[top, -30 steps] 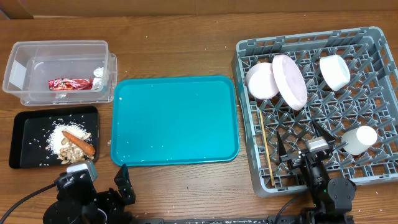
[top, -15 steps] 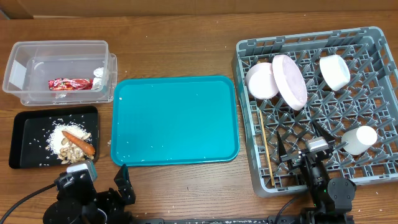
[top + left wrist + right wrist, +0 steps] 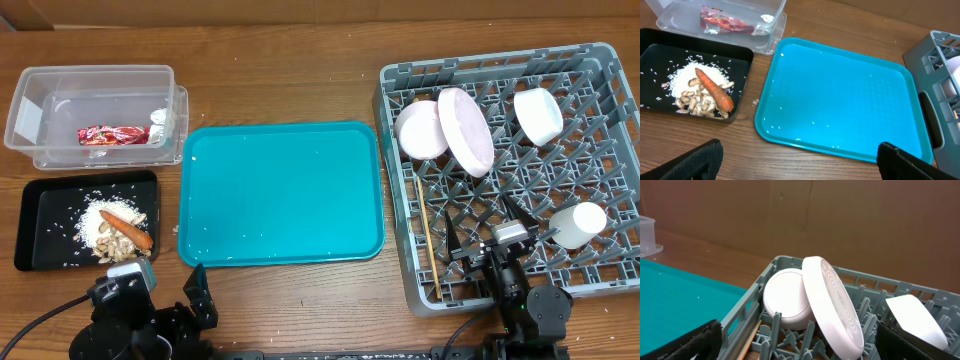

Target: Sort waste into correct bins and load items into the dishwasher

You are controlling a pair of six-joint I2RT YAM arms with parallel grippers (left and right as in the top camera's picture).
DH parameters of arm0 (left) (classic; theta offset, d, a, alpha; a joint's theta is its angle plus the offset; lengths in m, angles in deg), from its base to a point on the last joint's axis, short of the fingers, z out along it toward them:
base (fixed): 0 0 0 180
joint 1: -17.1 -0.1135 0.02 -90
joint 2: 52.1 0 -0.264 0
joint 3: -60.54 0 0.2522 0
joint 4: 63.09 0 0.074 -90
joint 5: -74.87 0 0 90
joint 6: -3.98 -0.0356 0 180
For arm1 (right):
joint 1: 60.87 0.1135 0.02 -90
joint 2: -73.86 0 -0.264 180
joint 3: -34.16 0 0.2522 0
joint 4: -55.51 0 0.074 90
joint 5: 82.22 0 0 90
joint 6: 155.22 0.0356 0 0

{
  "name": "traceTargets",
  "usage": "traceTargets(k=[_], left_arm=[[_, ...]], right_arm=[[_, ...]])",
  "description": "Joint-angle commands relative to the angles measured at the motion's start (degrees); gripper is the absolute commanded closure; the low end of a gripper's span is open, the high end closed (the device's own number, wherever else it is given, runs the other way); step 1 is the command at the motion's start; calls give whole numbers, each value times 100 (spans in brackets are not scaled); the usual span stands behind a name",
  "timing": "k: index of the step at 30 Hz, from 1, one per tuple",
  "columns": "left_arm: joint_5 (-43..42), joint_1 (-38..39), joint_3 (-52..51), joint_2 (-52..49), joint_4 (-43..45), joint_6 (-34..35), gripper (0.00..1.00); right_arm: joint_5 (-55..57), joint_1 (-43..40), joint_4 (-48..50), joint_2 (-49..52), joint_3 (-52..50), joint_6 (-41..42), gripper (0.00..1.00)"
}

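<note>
Grey lattice rack (image 3: 480,225): round white plate (image 3: 832,307) tilted on edge, smooth bowl (image 3: 785,297) touching. Left end effector (image 3: 799,146), right end effector (image 3: 797,326) both spread wide, empty.

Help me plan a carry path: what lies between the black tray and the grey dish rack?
The teal serving tray sits between the black tray and the grey dish rack, as the overhead view shows.
</note>
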Motion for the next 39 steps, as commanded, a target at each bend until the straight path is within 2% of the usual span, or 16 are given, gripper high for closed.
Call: traceTargets(k=[1, 10, 13, 20, 31, 35, 39], left_arm=[[20, 37, -17, 22, 22, 33, 0], [76, 37, -48, 28, 76, 17, 0], [133, 37, -334, 116, 533, -295, 0], [190, 37, -2164, 966, 2763, -861, 0], [-107, 37, -5198, 1534, 7121, -933, 0], [-131, 37, -5287, 1609, 6620, -935, 0], [-116, 37, -5287, 1609, 6653, -938, 0]], right_arm=[[-24, 37, 44, -63, -59, -17, 0], [-24, 37, 44, -63, -59, -17, 0], [-24, 37, 44, -63, -59, -17, 0], [-24, 37, 44, -63, -59, -17, 0], [-24, 37, 44, -63, -59, -17, 0], [-24, 37, 44, -63, -59, -17, 0], [-24, 37, 44, -61, -59, -17, 0]])
